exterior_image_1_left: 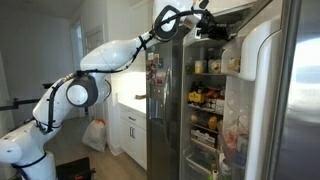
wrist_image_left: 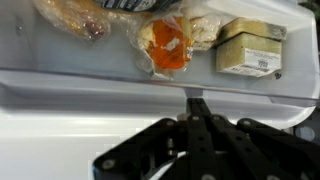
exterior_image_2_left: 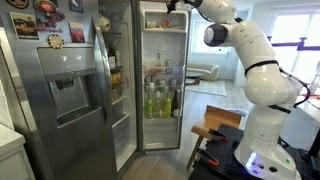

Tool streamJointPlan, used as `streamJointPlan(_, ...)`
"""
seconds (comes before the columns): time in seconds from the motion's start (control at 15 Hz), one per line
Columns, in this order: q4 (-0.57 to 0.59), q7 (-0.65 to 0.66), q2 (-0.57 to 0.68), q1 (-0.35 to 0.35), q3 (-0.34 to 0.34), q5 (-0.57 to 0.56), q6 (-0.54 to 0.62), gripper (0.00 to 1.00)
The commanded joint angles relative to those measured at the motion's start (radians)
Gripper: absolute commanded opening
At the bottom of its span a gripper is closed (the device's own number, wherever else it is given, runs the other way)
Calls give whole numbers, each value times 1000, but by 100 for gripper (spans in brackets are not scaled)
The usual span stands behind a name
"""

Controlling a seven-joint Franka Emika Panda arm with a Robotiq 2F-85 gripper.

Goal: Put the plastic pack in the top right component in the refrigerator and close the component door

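Beside white cabinets (exterior_image_1_left: 128, 125), the refrigerator (exterior_image_1_left: 162, 120) stands open, interior lit.

The white arm (exterior_image_1_left: 112, 55) rises from the lower left of an exterior view, folds at a round elbow, and stretches high toward the upper right, ending in a dark wrist. The black pincer (wrist_image_left: 197, 108) enters the wrist view from the bottom centre, its jaws pressed fully together, tips meeting.

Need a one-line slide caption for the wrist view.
Shut claw facing a white refrigerator compartment that holds an orange-filled plastic pack and a boxed block.
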Motion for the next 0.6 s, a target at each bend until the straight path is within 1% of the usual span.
streamJointPlan(0.0, -72, 52, -57, 17, -25, -36, -73, 0)
streamJointPlan(0.07, -74, 61, -58, 17, -26, -41, -88, 0)
streamJointPlan(0.13, 50, 80, 11, 1, -8, -55, -158, 0)
streamJointPlan(0.2, -74, 79, -57, 15, -24, -46, -127, 0)
streamJointPlan(0.33, -73, 92, -56, 13, -25, -46, -146, 0)
streamJointPlan(0.4, 51, 111, 11, -2, -10, -55, -203, 0)
streamJointPlan(0.47, -74, 109, -58, 14, -27, -47, -163, 0)
streamJointPlan(0.53, -74, 116, -60, 15, -27, -47, -176, 0)
